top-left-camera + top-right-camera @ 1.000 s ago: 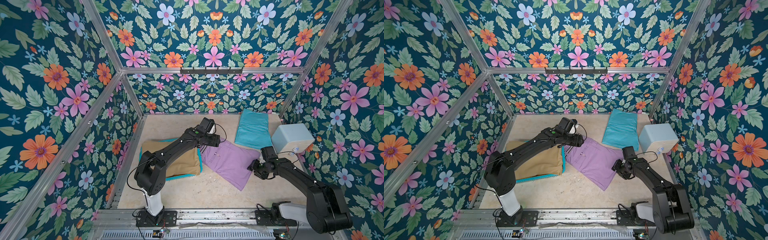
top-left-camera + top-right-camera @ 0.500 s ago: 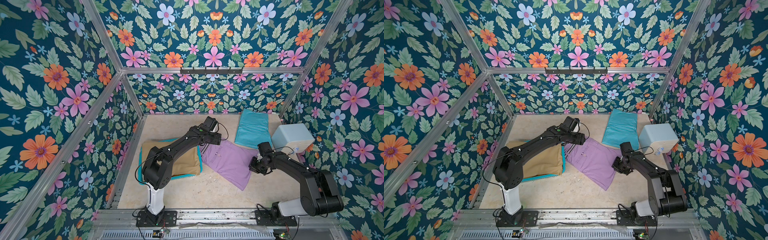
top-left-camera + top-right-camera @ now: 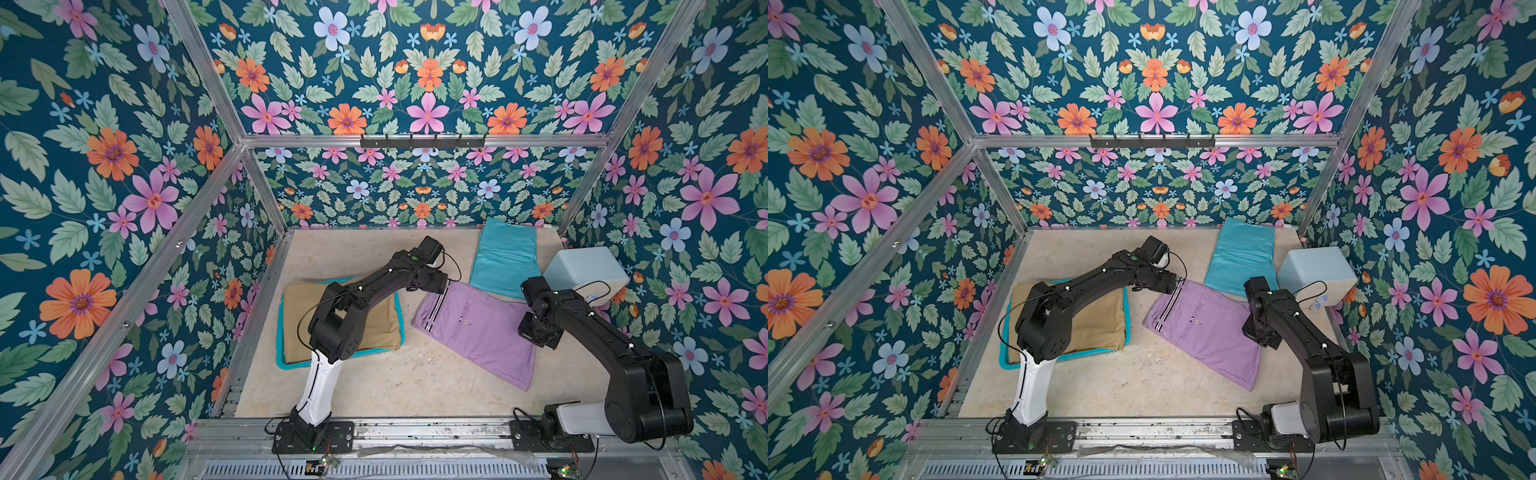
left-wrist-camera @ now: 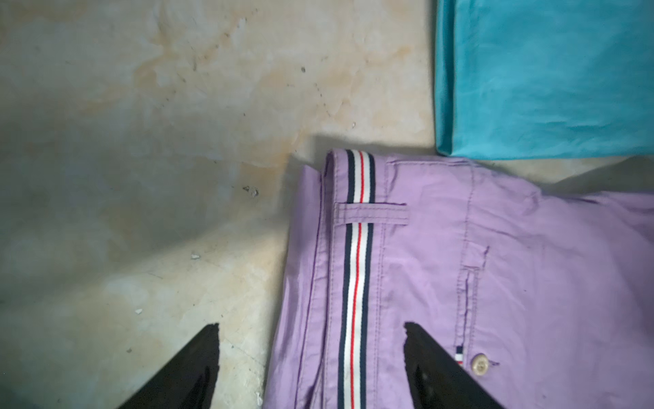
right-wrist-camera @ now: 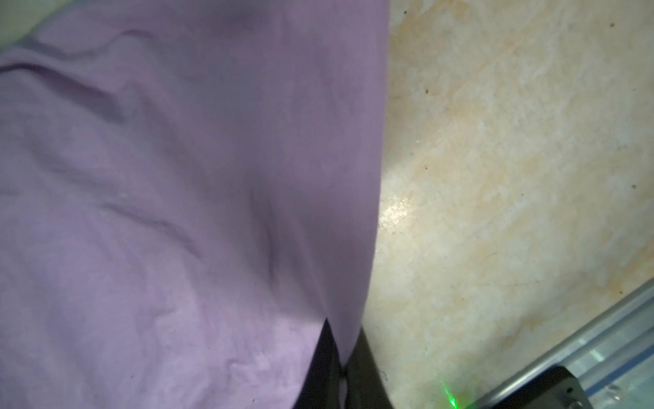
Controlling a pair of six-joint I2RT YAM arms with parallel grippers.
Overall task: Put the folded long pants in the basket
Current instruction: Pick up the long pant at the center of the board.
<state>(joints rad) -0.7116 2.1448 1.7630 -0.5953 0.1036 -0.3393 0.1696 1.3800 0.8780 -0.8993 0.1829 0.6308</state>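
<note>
The right end effector (image 5: 341,340) has now closed and pinches the edge of the lilac pants (image 3: 478,332). The left end effector (image 4: 311,324) is open wide, with the striped waistband (image 4: 355,265) between its fingers. Flower walls (image 3: 124,166) stand around a pale, stained bench (image 3: 374,382). The lilac pants lie flat on the bench, outside the basket (image 3: 286,365). Tan pants (image 3: 299,316) lie in the basket. Turquoise pants (image 3: 505,257) lie just beside the lilac ones.
</note>
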